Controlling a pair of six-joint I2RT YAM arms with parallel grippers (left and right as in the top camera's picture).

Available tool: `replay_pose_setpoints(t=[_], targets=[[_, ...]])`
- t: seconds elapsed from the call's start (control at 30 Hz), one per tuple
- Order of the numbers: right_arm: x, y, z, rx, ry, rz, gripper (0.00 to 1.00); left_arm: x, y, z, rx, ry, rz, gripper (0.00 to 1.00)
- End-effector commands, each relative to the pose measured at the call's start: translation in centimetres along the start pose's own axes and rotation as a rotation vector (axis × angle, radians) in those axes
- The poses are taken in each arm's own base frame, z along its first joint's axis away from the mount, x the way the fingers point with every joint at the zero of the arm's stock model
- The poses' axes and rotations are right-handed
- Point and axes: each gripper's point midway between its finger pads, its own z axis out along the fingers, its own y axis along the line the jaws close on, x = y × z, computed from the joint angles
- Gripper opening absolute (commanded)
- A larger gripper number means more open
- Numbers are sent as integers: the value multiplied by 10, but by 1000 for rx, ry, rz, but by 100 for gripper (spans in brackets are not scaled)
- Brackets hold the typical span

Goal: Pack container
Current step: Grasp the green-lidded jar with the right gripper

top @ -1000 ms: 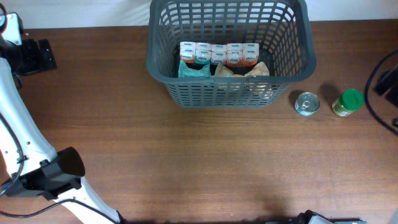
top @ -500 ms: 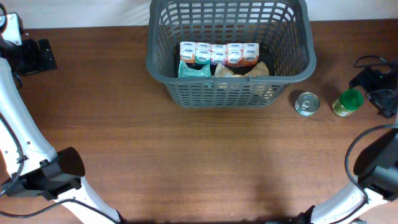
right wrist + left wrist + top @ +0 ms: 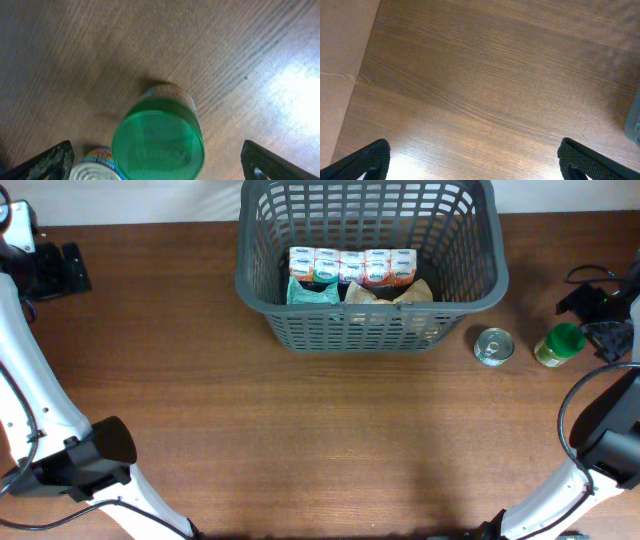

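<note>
The container (image 3: 370, 330) is a large dark grey lattice basket at the back middle of the table. It holds a row of small cartons, a teal packet and a tan packet. A green-lidded jar (image 3: 559, 344) stands right of it, with a small tin can (image 3: 493, 347) beside it. My right gripper (image 3: 598, 313) hovers just right of the jar, open. In the right wrist view the jar (image 3: 158, 139) sits between the spread fingertips (image 3: 160, 162), with the can (image 3: 95, 167) at lower left. My left gripper (image 3: 475, 160) is open over bare wood; overhead it (image 3: 62, 268) sits far left.
The table's left edge and a tan floor (image 3: 342, 60) show in the left wrist view. Both arm bases (image 3: 90, 460) stand along the front edge. The basket's corner (image 3: 635, 125) shows at the right of the left wrist view.
My right arm has swung in from the right and its gripper now sits just beside the green-lidded jar. The left arm, basket, can and jar have not moved.
</note>
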Motion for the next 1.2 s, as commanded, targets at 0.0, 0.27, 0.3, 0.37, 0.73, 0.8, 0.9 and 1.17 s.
replay_pose_setpoints(t=[0.0, 0.27, 0.3, 0.37, 0.73, 0.8, 0.9, 1.17], targets=[[-2, -6, 13, 20, 9, 24, 99, 0, 0, 1, 10, 3, -13, 99], [3, -9, 31, 38, 46, 44, 99, 0, 0, 1, 10, 3, -13, 99], [4, -9, 33, 40, 49, 49, 99, 0, 0, 1, 10, 3, -13, 99], [4, -10, 35, 45, 50, 52, 99, 1, 0, 1, 10, 3, -13, 99], [15, -19, 61, 86, 97, 65, 99, 1, 0, 1, 10, 3, -13, 99], [18, -21, 67, 93, 112, 65, 98, 0, 0, 1, 10, 3, -13, 99], [19, -22, 71, 98, 121, 73, 98, 1, 0, 1, 10, 3, -13, 99], [19, -21, 72, 97, 117, 79, 89, 1, 0, 1, 10, 3, -13, 99]])
